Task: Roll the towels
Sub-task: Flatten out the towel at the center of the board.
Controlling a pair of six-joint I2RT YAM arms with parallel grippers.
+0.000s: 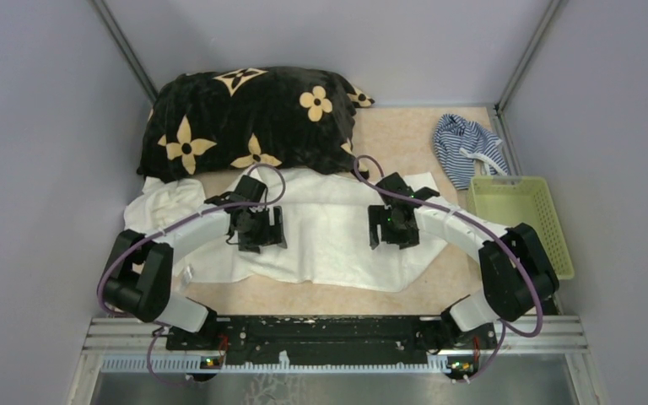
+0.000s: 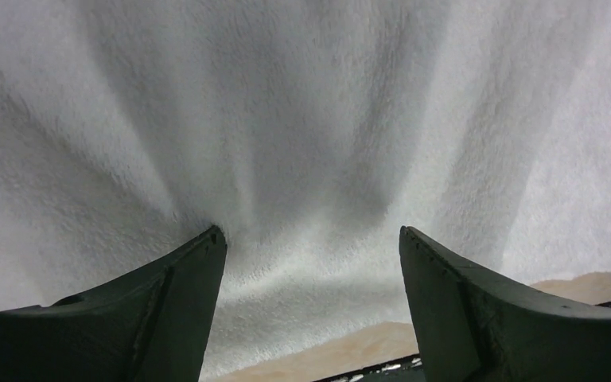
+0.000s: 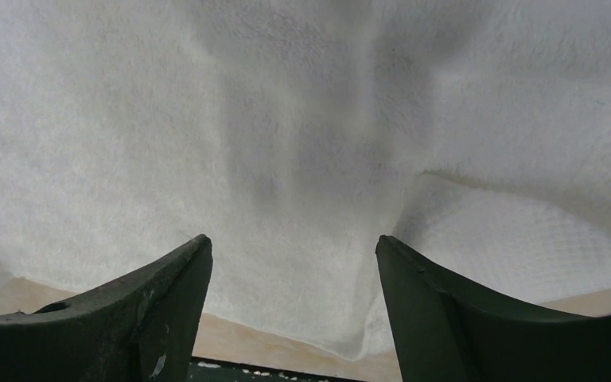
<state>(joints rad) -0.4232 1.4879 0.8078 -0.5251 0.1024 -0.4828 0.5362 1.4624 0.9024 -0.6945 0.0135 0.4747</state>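
Towel (image 1: 329, 232) lies spread flat across the middle of the tan worktop (image 1: 405, 139), white terry cloth, rumpled, its far edge touching the black pillow with tan flowers (image 1: 249, 122). A second bunch of white cloth (image 1: 164, 202) sits crumpled at its left end (whether it is a separate towel I cannot tell). Both arms reach over it. The left claw (image 1: 256, 240) presses down on the cloth with its fingers (image 2: 183, 294) spread wide, creases fanning out from the tips. The right claw (image 1: 394, 234) does likewise, wide and with nothing clamped, fingers (image 3: 418, 294) on the fabric near its near edge. Off to the right stand a green basket (image 1: 548, 228) and, behind it, a blue-and-white striped garment (image 1: 460, 143).
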